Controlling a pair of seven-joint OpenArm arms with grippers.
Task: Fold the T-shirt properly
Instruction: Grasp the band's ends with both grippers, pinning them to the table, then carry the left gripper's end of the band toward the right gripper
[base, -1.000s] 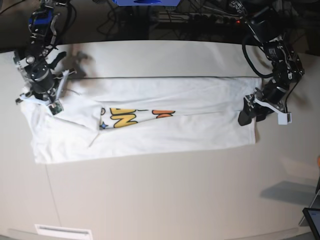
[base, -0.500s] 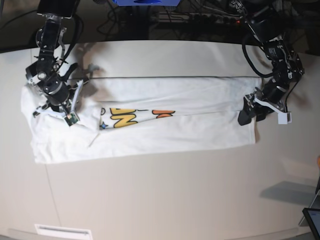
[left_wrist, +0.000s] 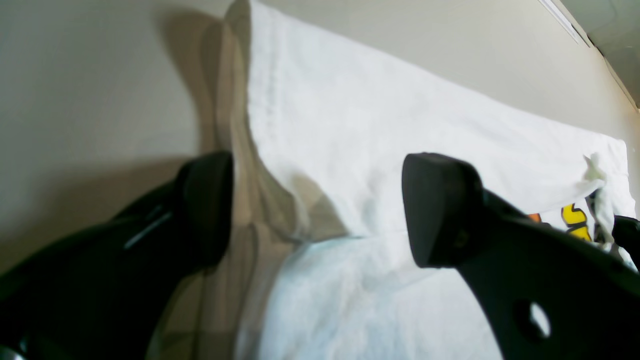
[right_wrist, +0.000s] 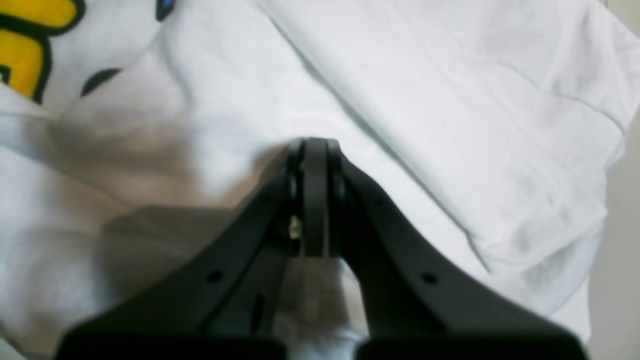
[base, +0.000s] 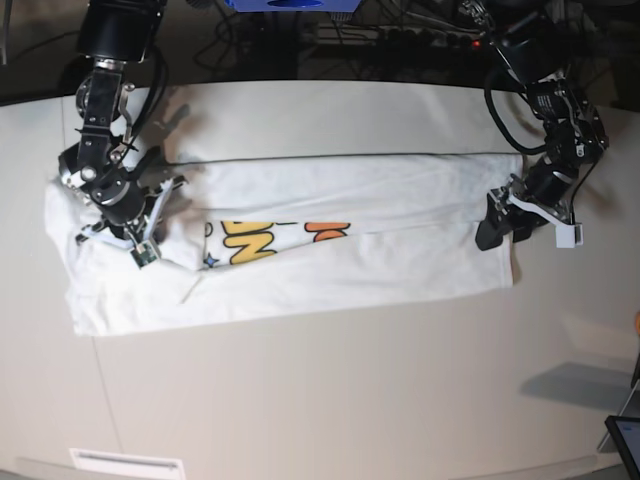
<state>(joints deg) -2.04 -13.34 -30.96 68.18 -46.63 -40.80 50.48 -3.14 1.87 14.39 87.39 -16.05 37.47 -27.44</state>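
T-shirt (base: 330, 250) lies flat on the desk (base: 330, 400) as a long band, both long sides folded toward the middle, a strip of the yellow and orange print showing between the flaps.

Right claw (base: 140, 235): jaws pressed fully together, tips low over the cloth at the sleeve end. The wrist view shows white fabric bunched under and behind the tips, print off to their left. Whether a pinch of fabric sits between the tips I cannot tell; they look closed on themselves.

Left claw (left_wrist: 320, 210): jaws spread wide, holding nothing. One finger sits over the shirt's end edge, the other over bare desk just beside it, so the hem corner lies between them.

Step in hand, by my reading: lengthwise folds done, arms at opposite ends for the crosswise fold.

Next move likely calls for the left claw to close on the hem edge, catching every layer, then lift and carry it toward the far end without dragging the flaps open.
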